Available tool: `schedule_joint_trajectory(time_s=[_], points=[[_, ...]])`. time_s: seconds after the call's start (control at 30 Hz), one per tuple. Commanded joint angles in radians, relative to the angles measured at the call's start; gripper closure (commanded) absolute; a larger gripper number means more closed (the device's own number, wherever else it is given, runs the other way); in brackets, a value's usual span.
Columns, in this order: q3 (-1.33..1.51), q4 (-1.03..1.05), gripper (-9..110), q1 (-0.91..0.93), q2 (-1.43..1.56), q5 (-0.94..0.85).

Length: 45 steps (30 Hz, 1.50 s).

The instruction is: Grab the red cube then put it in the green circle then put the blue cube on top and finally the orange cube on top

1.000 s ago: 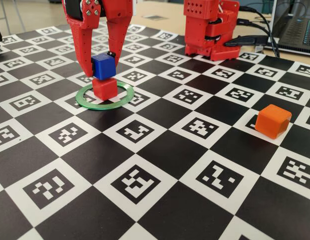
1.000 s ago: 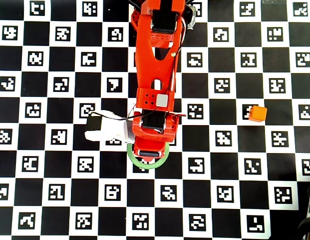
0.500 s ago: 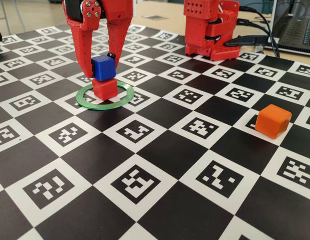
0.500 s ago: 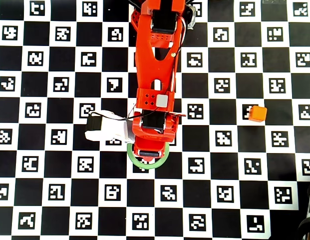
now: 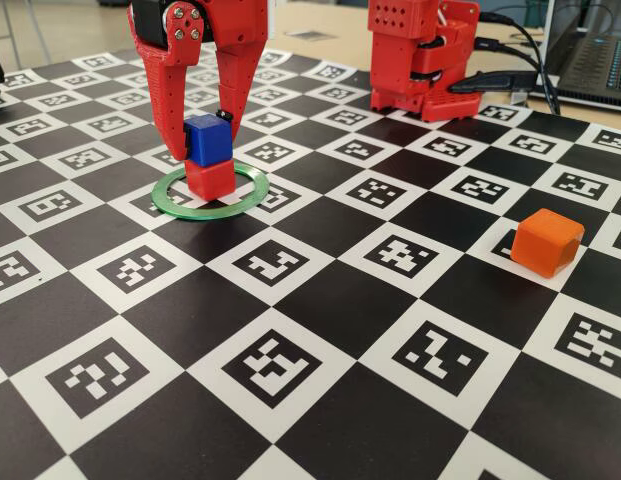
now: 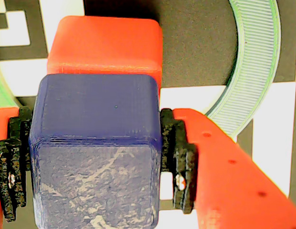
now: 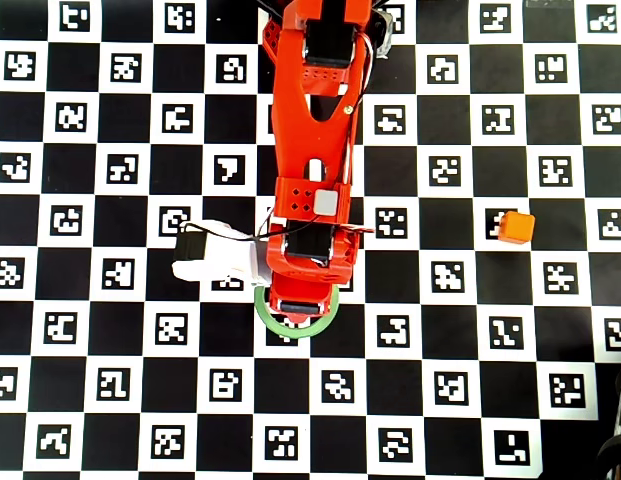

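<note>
While the arm reaches down over the checkered tabletop (image 5: 320, 300), these things show:

Hand: the hand (image 5: 202, 140) points straight down above the green circle; in the wrist view its two fingers (image 6: 224, 167) sit either side of the blue cube, with the black pads (image 6: 178, 157) pressed on the cube's left and right faces, so it is closed only as far as the cube's width and grasping it.

Blue cube: the blue cube (image 5: 206, 139) is upright between the fingers and sits on top of the red cube; in the wrist view (image 6: 95, 157) it is offset toward the camera, covering only part of the red top. Whether its weight rests fully on the red cube cannot be told.

Red cube: the red cube (image 5: 210, 178) stands on the tabletop inside the green circle, directly under the blue one.

Green circle: the green circle (image 5: 245, 205) lies flat around the red cube; in the overhead view only its lower arc (image 7: 295, 330) shows past the arm.

Orange cube: the orange cube (image 5: 547, 242) sits alone on the tabletop, well apart from the green circle, to its right in the fixed view and in the overhead view (image 7: 514, 227).
</note>
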Motion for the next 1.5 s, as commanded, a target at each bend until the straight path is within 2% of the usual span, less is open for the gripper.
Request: schedule_joint_trajectory(time_s=[0.0,0.2,0.4,0.9,1.17,1.47], points=[[-0.015,0.008,89,-0.003,0.055,0.011],[-0.015,0.018,70,0.000,0.051,0.017],[-0.015,0.029,63,0.000,0.051,0.017],[-0.086,0.155,55,0.002,0.138,0.021],[-0.232,0.336,55,0.006,0.187,0.029],[-0.526,0.571,55,-0.038,0.166,0.149]])
